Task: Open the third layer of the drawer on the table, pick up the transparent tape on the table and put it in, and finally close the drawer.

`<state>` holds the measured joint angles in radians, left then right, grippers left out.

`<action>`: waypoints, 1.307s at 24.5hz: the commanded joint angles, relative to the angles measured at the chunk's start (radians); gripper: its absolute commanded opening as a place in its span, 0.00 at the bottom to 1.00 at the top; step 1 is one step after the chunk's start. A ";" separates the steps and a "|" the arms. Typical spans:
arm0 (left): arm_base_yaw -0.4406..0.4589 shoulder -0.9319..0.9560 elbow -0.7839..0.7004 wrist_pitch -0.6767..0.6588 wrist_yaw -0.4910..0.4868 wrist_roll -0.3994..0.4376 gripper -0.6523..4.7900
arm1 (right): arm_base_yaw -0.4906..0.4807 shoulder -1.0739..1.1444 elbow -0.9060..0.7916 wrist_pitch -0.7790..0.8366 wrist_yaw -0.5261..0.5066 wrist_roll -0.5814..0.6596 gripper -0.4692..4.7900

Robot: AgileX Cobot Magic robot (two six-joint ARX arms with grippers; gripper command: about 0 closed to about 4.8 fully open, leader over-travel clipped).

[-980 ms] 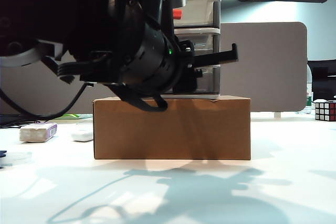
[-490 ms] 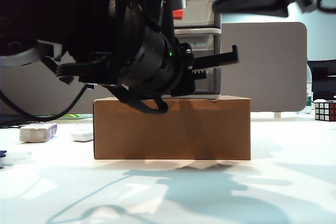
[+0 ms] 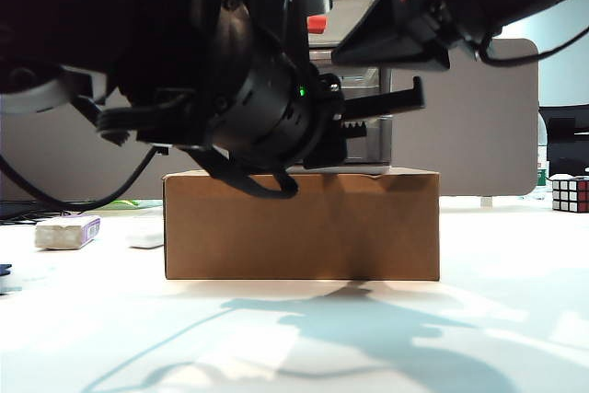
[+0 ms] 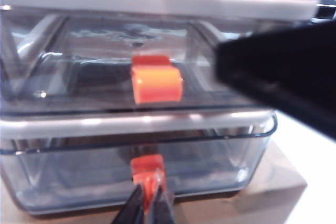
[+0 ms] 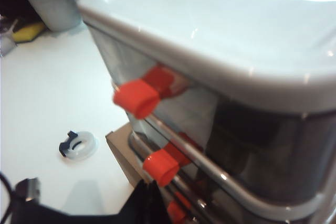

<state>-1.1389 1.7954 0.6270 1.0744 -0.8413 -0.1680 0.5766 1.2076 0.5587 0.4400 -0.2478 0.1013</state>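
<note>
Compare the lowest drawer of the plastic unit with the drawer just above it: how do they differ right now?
The third layer is darker smoke-grey; the middle drawer is lighter. The left gripper is shut on the third layer's handle; the middle drawer's handle is free. The right gripper hangs beside the unit's top. Both drawers are see-through with red-orange handles.

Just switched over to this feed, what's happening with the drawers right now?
The left gripper is shut on the red-orange handle of the lowest, dark smoke-grey see-through drawer in the pale three-tier plastic unit, which sits on a brown cardboard box. That drawer is slightly open. The right gripper hangs up beside the unit's top, holding nothing that shows; it is shut. The clear round tape roll with its dark blue cutter still lies on the white table.
</note>
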 commanded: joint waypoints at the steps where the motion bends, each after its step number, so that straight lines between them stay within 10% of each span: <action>1: -0.050 -0.036 -0.025 0.004 -0.029 0.032 0.11 | 0.001 0.023 0.006 0.042 0.006 0.003 0.08; 11: -0.113 -0.096 -0.075 -0.010 -0.075 0.037 0.12 | 0.000 0.037 0.006 0.066 0.010 0.003 0.08; 15: -0.049 -0.093 -0.074 -0.050 0.034 -0.005 0.39 | -0.014 0.036 0.006 0.061 0.010 0.003 0.08; 32: 0.051 -0.093 -0.066 -0.048 0.204 -0.054 0.39 | -0.050 0.036 0.006 0.051 0.006 0.003 0.08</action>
<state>-1.0882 1.7050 0.5571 1.0164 -0.6537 -0.2180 0.5270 1.2476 0.5587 0.4789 -0.2455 0.1013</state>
